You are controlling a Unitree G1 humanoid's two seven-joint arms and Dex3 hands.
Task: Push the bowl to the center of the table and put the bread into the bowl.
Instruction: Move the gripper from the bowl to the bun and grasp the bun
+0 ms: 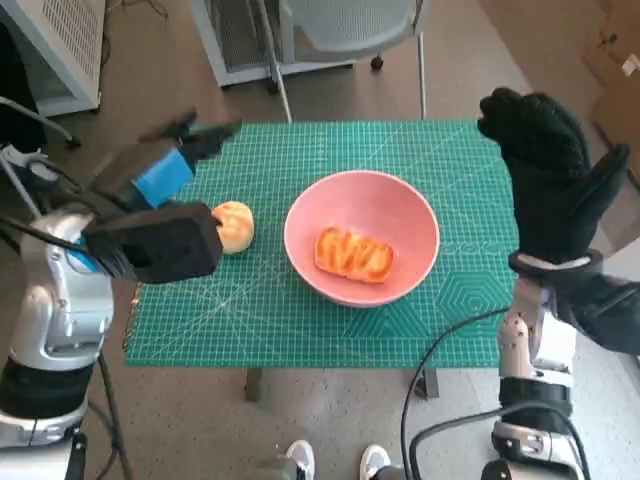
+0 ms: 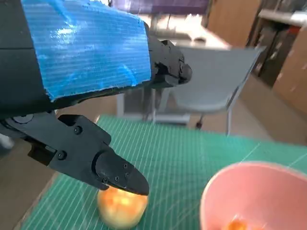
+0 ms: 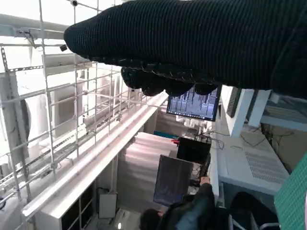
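- Green cutting mat (image 1: 300,320), printed with a grid, covers the small tabletop; brown floor lies all round it, and a grey chair (image 1: 350,25) stands on the far side of the pink bowl.
- Left hand (image 1: 165,215), black with blue tape over its back, hovers above the mat's edge on the left of the pink bowl. Its fingers (image 2: 115,175) are spread apart and hold nothing; in the left wrist view one black fingertip hangs just over the bread roll, and I cannot tell whether it touches.
- Bread roll (image 1: 235,227), round and golden, lies on the mat just beside the pink bowl's left rim, outside the bowl and partly tucked under the left hand.
- Pink bowl (image 1: 400,205) sits upright near the middle of the mat.
- Glazed bread (image 1: 353,255), orange-brown and ridged, lies inside the pink bowl on its bottom.
- Right hand (image 1: 550,175), in the black knitted glove, is raised off the mat to the right of the pink bowl, beyond the mat's right edge, with nothing in it. Its fingers look loosely apart in the head view.
- Behind the glove in the right wrist view are a wire rack (image 3: 57,120), lit monitors (image 3: 194,103) and a person in dark clothing (image 3: 192,215).
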